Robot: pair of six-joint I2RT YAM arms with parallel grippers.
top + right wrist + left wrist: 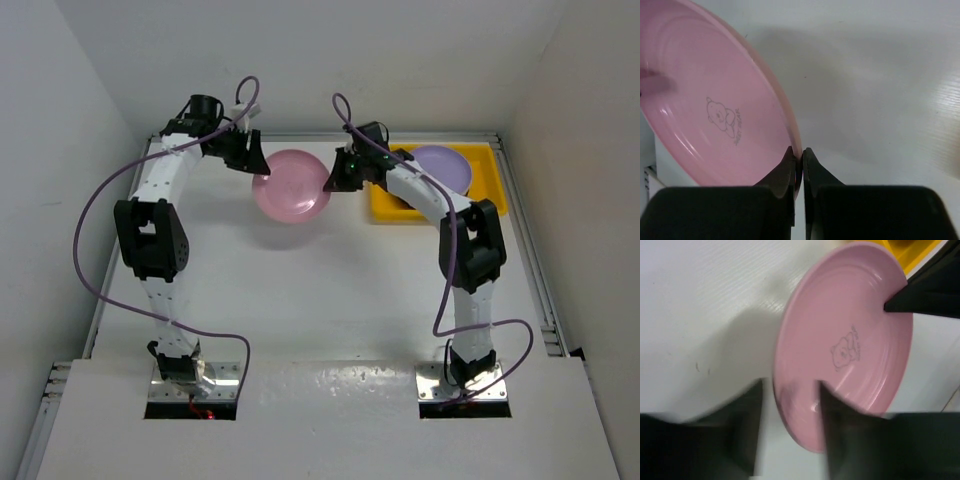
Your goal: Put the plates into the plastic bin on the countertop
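A round, shallow pink plate [292, 185] with a small bear printed in its well hangs tilted above the white counter [300, 290]. It sits between the two arms, just left of the bright yellow plastic bin [490, 205], in which a purple plate [445, 165] lies. The right end effector [801, 150] is pinched tight on the pink plate's rim, one finger on each face. The left end effector [790, 386] straddles the opposite rim with its jaws narrowly parted. A sliver of counter shows beside the rim, so it does not seem to be gripping.

The pink plate looks light, stiff and glossy, probably plastic. It is unlikely to break, but smooth enough to pivot or slip in a single edge pinch. The rim is the only place to hold it, and a deeper bite past the raised lip would steady it.

The left fingers are blurred, so their contact is hard to judge. The right arm hides part of the bin, and no other plates are in view.
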